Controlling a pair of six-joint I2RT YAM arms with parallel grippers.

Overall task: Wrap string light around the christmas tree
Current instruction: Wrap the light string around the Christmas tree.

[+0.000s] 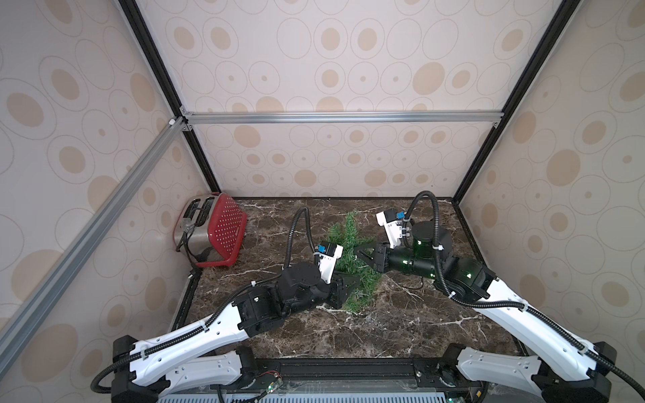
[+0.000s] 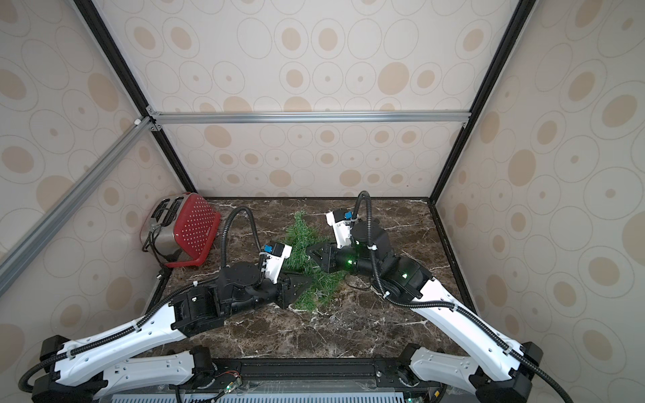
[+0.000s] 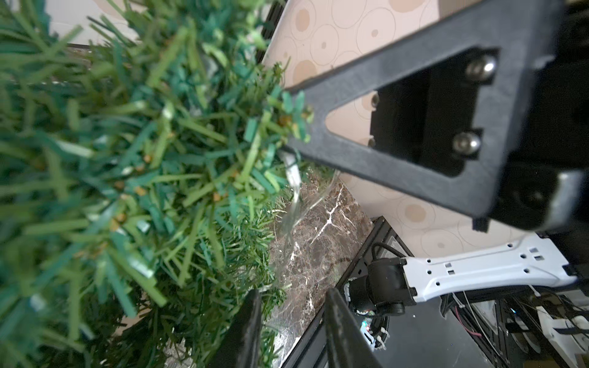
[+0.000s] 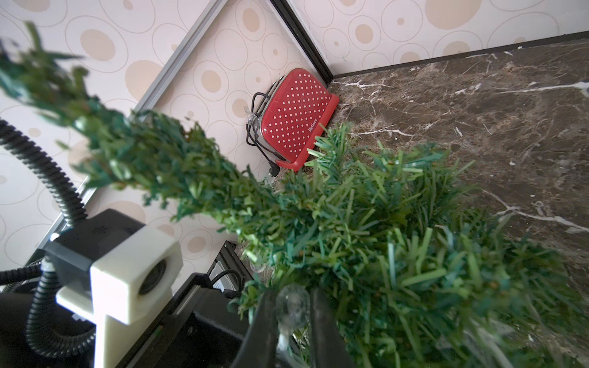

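Note:
The green christmas tree (image 1: pixel 350 244) (image 2: pixel 301 244) sits mid-table between both arms. My right gripper (image 4: pixel 291 296) (image 1: pixel 359 252) is at its right side, shut on a clear globe bulb (image 4: pixel 292 307) of the string light, pressed against the branches (image 4: pixel 366 242). In the left wrist view a thin translucent strand of the string light (image 3: pixel 294 204) hangs from the right gripper's black finger (image 3: pixel 398 178) down past the needles (image 3: pixel 143 178). My left gripper (image 3: pixel 293 299) (image 1: pixel 354 286) is low at the tree's front left. Its jaws stand apart, with bare marble showing between them.
A red toaster with white dots (image 1: pixel 216 233) (image 4: pixel 296 118) stands in the back left corner, its black cord bundled at its side. Patterned walls close in the dark marble table (image 1: pixel 384 331) on three sides. A black rail (image 1: pixel 349 370) runs along the front.

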